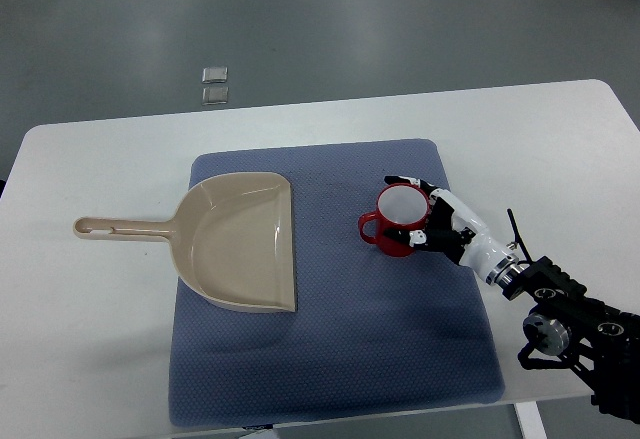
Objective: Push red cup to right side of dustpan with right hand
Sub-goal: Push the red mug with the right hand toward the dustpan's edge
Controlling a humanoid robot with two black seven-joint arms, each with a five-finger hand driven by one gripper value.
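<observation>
A red cup (397,218) with a white inside stands upright on the blue mat (330,359), its handle pointing left. A beige dustpan (243,241) lies to its left on the mat, its handle reaching left over the white table. My right hand (430,214) comes in from the lower right and rests against the cup's right side, with fingers curved around its rim and wall. The cup stands apart from the dustpan's right edge by a small gap. The left arm is out of view.
The white table (90,319) carries the mat. Two small clear squares (214,84) lie on the grey floor beyond the table's far edge. My right arm's dark wrist joints (570,319) sit over the table's lower right corner.
</observation>
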